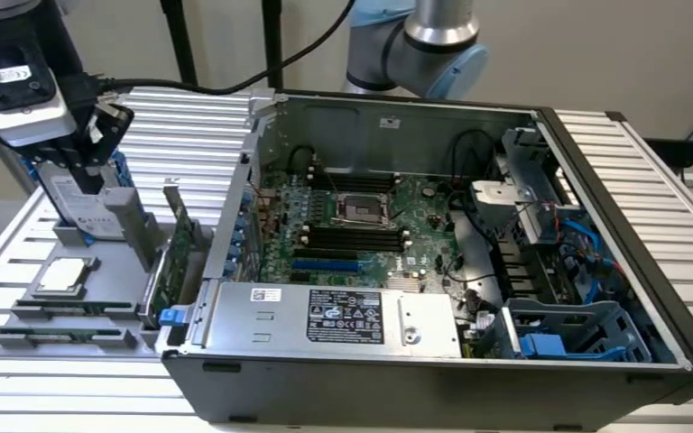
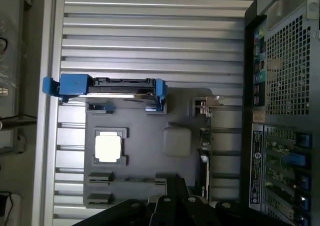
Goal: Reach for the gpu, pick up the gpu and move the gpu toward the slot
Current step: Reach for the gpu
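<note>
A slatted aluminium table (image 1: 671, 180) carries everything, and the open computer case (image 1: 467, 388) lies on its side, its motherboard facing up, presumably so cards can be lowered in from above.

Farthest from the case on the exterior view's left, the gripper (image 1: 82, 158) hangs beside a hard drive (image 1: 76, 203) that stands on edge. I cannot tell whether the gripper is open or closed, and it carries nothing that I can make out. A grey parts tray (image 2: 145, 146) sits beside the case and holds each part in its own seat. The hard drive is at the tray's far side from the case, with a square processor chip (image 1: 64, 275) and two memory sticks (image 1: 64, 311) also in the tray.

Closer in, just beside the case wall, the gpu (image 1: 176, 253) stands upright on its long edge in the tray, probably so its top edge is free to be gripped. It is untouched and well apart from the gripper.

Inside the case, a blue slot (image 1: 322, 266) on the motherboard is empty.
</note>
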`<state>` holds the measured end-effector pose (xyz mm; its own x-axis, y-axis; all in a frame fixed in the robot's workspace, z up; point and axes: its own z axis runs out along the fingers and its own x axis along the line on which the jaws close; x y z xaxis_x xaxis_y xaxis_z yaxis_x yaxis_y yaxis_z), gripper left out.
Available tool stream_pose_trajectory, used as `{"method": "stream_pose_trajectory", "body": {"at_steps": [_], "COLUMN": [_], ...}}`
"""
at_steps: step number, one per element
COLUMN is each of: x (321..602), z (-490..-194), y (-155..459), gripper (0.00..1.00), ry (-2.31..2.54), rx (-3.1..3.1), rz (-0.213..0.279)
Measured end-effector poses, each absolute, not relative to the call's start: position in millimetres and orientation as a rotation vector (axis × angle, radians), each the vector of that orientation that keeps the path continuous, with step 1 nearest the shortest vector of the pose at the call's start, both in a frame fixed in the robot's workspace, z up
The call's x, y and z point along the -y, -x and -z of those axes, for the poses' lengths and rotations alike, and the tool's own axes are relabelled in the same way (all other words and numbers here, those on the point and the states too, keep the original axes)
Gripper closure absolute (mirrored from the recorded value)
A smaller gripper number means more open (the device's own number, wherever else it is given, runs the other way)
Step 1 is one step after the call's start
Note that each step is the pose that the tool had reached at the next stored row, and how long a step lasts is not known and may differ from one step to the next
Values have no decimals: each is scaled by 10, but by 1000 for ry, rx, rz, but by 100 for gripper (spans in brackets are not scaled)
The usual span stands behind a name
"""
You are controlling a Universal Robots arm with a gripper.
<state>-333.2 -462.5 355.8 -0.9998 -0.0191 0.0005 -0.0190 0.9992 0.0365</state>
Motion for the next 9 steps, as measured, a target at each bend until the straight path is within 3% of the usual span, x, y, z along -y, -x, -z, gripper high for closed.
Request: {"method": "stream_pose_trajectory", "body": {"at_steps": [9], "x": [4719], "z": [-3429], "y": [2998], "gripper": [89], "ry": [-30], "rx": [3140], "rz": [56]}}
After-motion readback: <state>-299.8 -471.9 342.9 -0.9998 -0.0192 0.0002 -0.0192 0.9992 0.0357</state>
